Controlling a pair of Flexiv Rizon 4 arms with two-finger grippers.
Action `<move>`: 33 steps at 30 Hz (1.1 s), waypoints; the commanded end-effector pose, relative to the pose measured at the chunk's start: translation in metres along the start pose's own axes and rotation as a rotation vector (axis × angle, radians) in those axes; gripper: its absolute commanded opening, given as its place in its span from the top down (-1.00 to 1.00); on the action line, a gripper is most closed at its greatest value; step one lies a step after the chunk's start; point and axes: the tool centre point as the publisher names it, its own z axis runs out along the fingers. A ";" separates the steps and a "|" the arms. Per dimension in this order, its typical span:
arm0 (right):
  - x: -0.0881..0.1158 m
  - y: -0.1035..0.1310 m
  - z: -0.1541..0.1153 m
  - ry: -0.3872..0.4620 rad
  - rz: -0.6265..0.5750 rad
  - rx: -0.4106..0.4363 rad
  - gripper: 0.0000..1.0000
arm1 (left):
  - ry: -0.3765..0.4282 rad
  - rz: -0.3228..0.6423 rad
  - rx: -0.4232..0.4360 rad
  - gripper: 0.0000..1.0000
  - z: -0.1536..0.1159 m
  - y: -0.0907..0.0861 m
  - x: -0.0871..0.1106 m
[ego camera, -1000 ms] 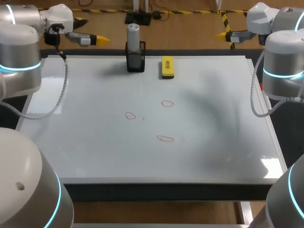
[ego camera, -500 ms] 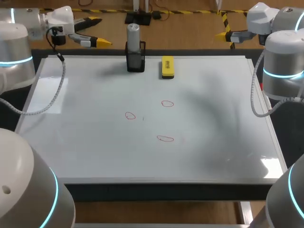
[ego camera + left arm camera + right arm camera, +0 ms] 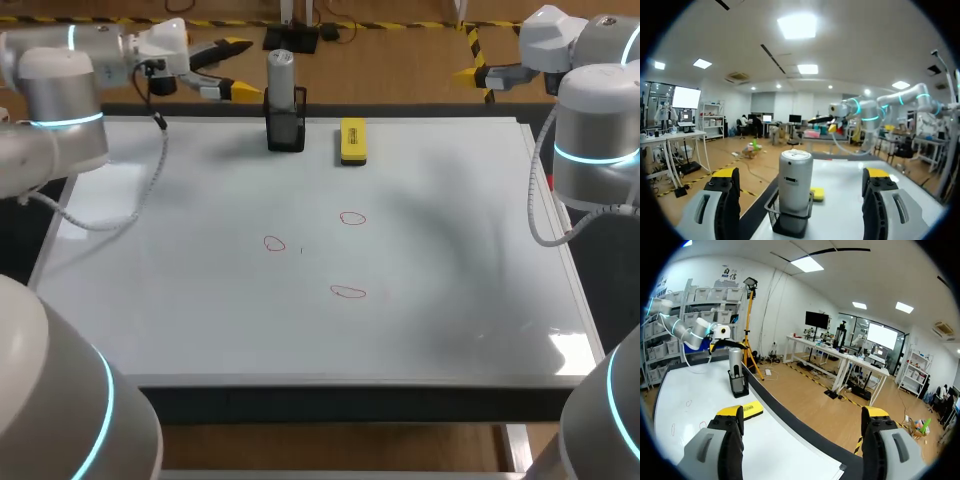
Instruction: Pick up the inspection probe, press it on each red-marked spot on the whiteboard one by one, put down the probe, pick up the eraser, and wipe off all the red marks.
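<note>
**Probe in its holder, both hands wide and empty, all three marks present**

1. Whiteboard [image 3: 450,250]: lies flat on the surface [image 3: 330,402] and covers most of it.

2. Inspection probe [image 3: 281,72]: a grey cylinder standing upright in a black holder [image 3: 286,130] at the far edge of the whiteboard, left of the middle. No hand is touching it.

3. Eraser [image 3: 352,140]: yellow with a dark base, lying flat on the whiteboard just to the right of the holder and apart from it. It is untouched.

4. Red marks: three small outlined ovals near the middle of the whiteboard.
   - The left mark [image 3: 274,243].
   - The far mark [image 3: 352,218], to its right.
   - The near mark [image 3: 347,292], below the other two.
   - None of the three is smeared or wiped.

5. Left hand [image 3: 242,68]: held above the far edge of the surface, just left of the probe, with its fingers pointing right toward it.
   - The fingers are spread wide and nothing is gripped.
   - In the left wrist view the probe stands ahead of the hand, in line with the gap between the fingers. Neither finger touches it.

6. Right hand [image 3: 802,412]: held beyond the far right corner of the whiteboard, well apart from the probe and the eraser.
   - The fingers are spread wide and hold nothing.
   - In the right wrist view the eraser lies ahead of the hand, with the probe in its holder beyond it.
</note>
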 end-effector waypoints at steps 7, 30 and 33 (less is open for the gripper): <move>0.000 0.000 0.000 0.001 0.000 0.001 -1.00 | 0.155 -0.003 -0.018 -1.00 0.030 0.012 -0.015; 0.000 0.000 0.000 0.001 0.000 0.001 -1.00 | 0.119 -0.012 -0.030 -1.00 0.066 0.022 -0.005; 0.000 0.000 0.000 0.001 0.000 0.001 -1.00 | 0.114 -0.012 -0.028 -1.00 0.068 0.023 0.000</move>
